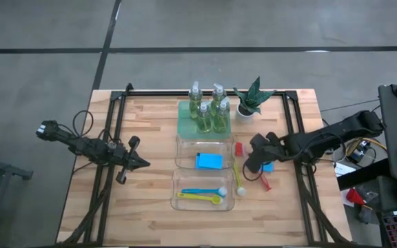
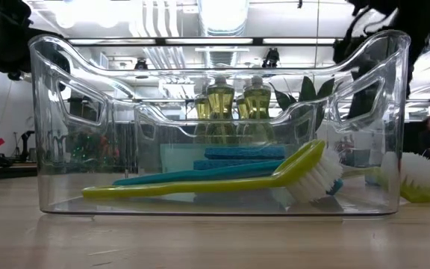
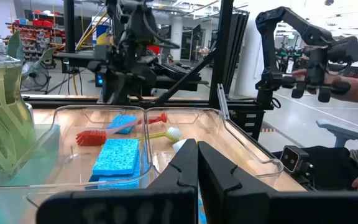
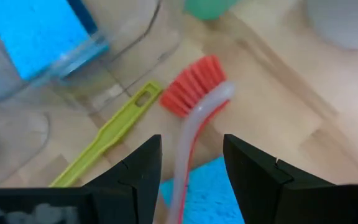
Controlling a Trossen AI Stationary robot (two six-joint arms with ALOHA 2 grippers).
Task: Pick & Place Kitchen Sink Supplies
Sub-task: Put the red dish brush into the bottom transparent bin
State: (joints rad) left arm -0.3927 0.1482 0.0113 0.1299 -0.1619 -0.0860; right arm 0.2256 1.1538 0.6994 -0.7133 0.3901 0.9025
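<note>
Several pump bottles [image 1: 209, 110] stand on a green tray at the far side. Two blue sponges lie in the far clear bin. A blue and a yellow brush [image 1: 202, 195] lie in the near bin [image 2: 215, 127]. Right of the bins, a yellow brush [image 1: 238, 180], a red brush [image 4: 194, 93] and a third blue sponge [image 4: 210, 186] lie on the table. My right gripper [image 4: 191, 146] hovers open over the red brush, a finger on either side of its pale handle [image 4: 185, 168], which rests across the sponge. My left gripper [image 3: 197, 155] is shut, left of the bins [image 1: 142, 163].
A small potted plant [image 1: 248, 103] stands right of the bottles at the far edge. The two clear bins [image 1: 204, 146] sit mid-table, one behind the other. Bare wood lies between my left gripper and the bins and along the near edge.
</note>
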